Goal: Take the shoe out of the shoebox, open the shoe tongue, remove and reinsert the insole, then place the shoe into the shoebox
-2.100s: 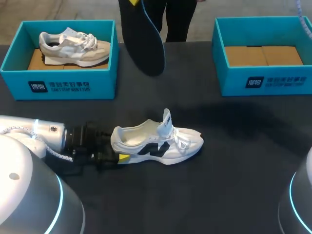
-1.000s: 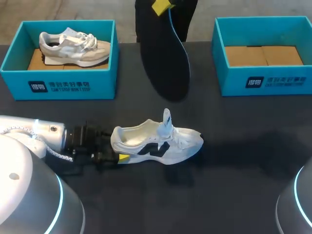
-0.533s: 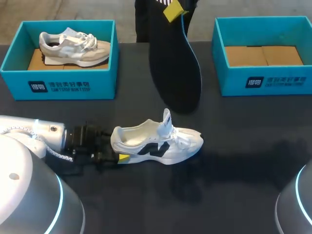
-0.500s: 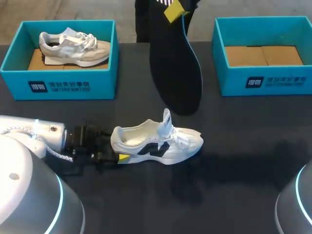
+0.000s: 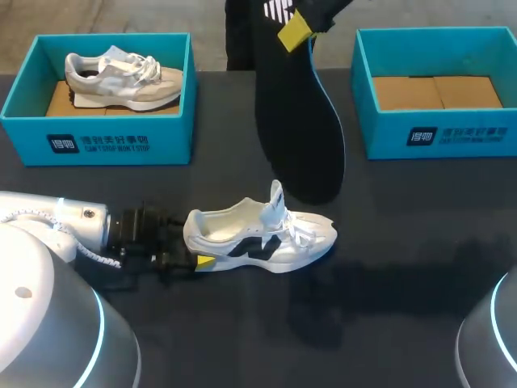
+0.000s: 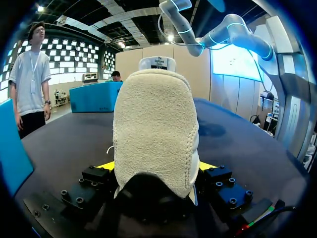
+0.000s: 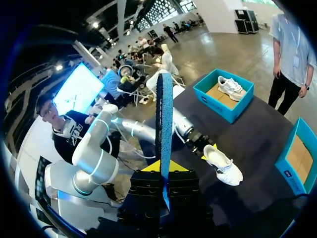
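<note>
A white shoe (image 5: 258,234) with a black side mark lies on the dark table, toe to the right, tongue raised, with nothing inside it. My left gripper (image 5: 194,260) holds its heel. In the left wrist view the fuzzy heel (image 6: 156,124) fills the space between the two yellow fingertips (image 6: 106,165). A black insole (image 5: 299,121) hangs in the air above and behind the shoe, its lower end close to the tongue. My right gripper (image 5: 295,31) is shut on its upper end. In the right wrist view the insole (image 7: 164,119) stands edge-on between that gripper's (image 7: 163,167) fingers.
A teal shoebox (image 5: 121,145) at the back left holds a grey shoe (image 5: 121,77). A second teal shoebox (image 5: 436,137) at the back right shows only its cardboard floor. Bare dark table lies in front of the white shoe and to its right.
My right gripper has carried the insole to the right and up, bringing its lower end close to the shoe's tongue. The shoe and my left gripper have stayed put.
</note>
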Tool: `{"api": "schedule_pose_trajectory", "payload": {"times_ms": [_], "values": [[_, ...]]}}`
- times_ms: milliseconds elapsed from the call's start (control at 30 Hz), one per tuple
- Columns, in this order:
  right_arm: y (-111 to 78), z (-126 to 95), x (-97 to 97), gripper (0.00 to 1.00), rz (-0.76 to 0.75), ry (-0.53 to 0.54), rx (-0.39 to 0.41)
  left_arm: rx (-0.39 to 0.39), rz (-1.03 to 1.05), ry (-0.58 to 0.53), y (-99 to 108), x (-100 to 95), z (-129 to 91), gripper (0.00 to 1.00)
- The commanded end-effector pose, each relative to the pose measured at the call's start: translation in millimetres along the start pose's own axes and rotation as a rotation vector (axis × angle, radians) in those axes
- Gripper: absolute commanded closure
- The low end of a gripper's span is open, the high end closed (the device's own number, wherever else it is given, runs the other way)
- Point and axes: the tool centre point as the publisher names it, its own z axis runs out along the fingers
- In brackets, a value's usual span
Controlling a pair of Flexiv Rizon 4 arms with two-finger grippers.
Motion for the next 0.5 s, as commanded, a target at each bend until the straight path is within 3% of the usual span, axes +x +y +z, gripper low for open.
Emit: {"api": "schedule_pose_trajectory", "payload": {"times_ms": [33, 267, 500], "values": [[3.6, 0, -0.7, 1.00, -0.005, 0.025, 0.009, -0.001, 0.000, 0.001, 2, -0.8, 0, 1.00], [-16.9, -3, 6.9, 1.00, -0.002, 0.099, 0.067, -0.001, 0.000, 0.001, 2, -0.8, 0, 1.00], [-28.1, -12, 23.2, 1.00, -0.007, 0.118, 0.045, -0.001, 0.000, 0.001, 2, -0.8, 0, 1.00]]}}
